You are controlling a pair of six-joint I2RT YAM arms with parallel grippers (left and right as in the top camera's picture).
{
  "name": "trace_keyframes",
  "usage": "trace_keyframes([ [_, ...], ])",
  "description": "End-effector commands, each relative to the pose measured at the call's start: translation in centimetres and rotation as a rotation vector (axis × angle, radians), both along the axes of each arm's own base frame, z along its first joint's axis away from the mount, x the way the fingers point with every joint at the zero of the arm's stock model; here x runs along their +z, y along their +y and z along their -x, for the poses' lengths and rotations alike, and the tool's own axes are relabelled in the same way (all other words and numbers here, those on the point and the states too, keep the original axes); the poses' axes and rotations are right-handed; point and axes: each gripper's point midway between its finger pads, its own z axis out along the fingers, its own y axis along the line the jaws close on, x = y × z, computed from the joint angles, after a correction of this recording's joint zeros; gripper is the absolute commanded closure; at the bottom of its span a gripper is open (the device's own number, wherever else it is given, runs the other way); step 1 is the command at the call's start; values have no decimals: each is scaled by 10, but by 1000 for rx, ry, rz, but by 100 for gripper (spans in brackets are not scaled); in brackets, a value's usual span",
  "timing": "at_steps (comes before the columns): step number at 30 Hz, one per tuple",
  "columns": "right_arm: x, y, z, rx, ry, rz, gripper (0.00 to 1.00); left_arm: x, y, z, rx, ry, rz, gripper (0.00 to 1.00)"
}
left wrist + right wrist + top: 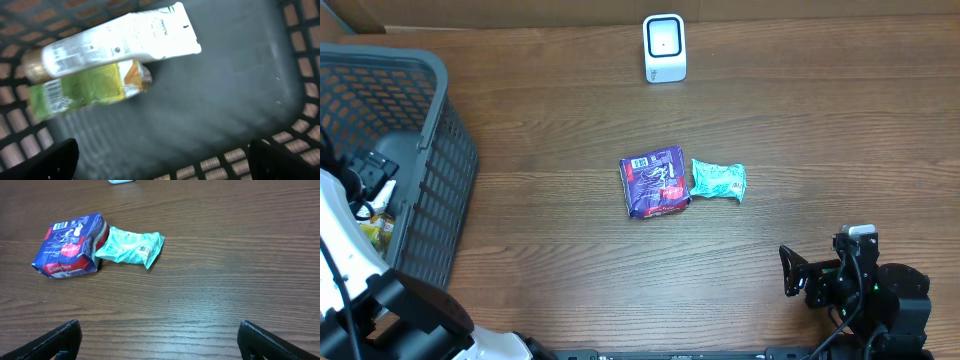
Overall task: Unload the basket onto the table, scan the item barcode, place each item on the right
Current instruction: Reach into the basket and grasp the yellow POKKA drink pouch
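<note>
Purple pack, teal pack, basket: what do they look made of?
Purple pack: glossy printed plastic film, creased, catching highlights. Teal pack: thin plastic wrap, probably, crinkled all over. Basket: dark grey moulded plastic, matte, with lattice walls.

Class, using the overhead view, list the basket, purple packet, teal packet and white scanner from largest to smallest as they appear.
1. basket
2. purple packet
3. white scanner
4. teal packet
</note>
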Motion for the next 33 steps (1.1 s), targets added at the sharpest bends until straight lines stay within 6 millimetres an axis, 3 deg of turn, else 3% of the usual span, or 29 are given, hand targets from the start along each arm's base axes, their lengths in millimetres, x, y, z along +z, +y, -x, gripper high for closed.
trace_keyframes([
  [1, 10, -1, -1, -7, -28, 4, 0, -34, 10, -7, -77, 42, -20, 0],
  [5, 10, -1, -1, -7, -28, 4, 0, -54, 17, -13, -213, 101, -34, 4],
  [12, 10, -1, -1, -7, -28, 4, 0, -92, 27, -9, -233, 213, -17, 9],
  [16, 10, -1, -1, -7, -28, 4, 0, -84, 48, 0, -247, 303, -130, 9],
  [18, 10, -1, -1, -7, -28, 4, 0, -86, 49, 6, -269, 334, -130, 14],
  [25, 10, -1, -1, -7, -28, 4, 0, -105, 51, 32, -258, 409, -112, 14],
  [29, 10, -1, -1, -7, -28, 4, 0, -128, 41, 49, -281, 456, -72, 15],
  [31, 10, -1, -1, -7, -28, 4, 0, -131, 41, 50, -280, 456, -70, 25],
  [33, 10, -1, -1, -7, -28, 4, 0, -131, 43, 48, -278, 445, -81, 43],
])
